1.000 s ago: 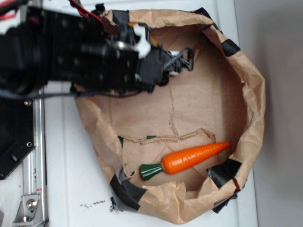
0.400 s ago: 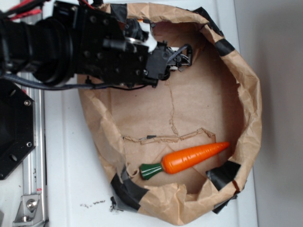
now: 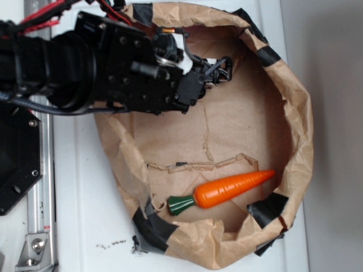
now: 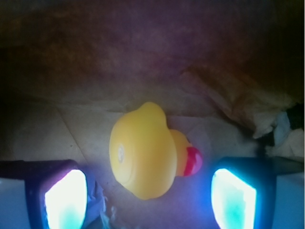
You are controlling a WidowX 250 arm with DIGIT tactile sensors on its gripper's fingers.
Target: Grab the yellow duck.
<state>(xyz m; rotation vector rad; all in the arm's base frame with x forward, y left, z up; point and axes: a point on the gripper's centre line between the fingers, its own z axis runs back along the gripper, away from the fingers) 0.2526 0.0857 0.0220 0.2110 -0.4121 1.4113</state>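
In the wrist view, the two fingertips [image 4: 66, 198] are seen at the lower corners, brightly lit and set wide apart, with nothing held between them. The duck [image 4: 145, 152] is framed just beyond and between them, lying tipped on the paper floor with its underside turned toward the camera and its red beak [image 4: 193, 161] pointing to the right. No contact between the pads and the toy is visible; a gap is left on either side, narrower on the beak side. Behind the duck, the creased wall of the bag [image 4: 157, 62] is seen rising in shadow. In the exterior view, the gripper [image 3: 218, 68] is shown low inside the upper part of the bag [image 3: 300, 130], near its taped rim, and the duck itself is hidden beneath the arm [image 3: 113, 65]. The carrot [image 3: 227, 190] is seen well apart, at the opposite side of the bag, and is not involved. Progress is judged as follows: the approach and the alignment over the duck appear essentially complete, since the toy is centred in the open jaws. The remaining steps are judged to be a short further advance so that the pads flank the body, the closing of the jaws, and the lift. The rounded, tipped body is judged likely to slip if it is pinched off-centre.
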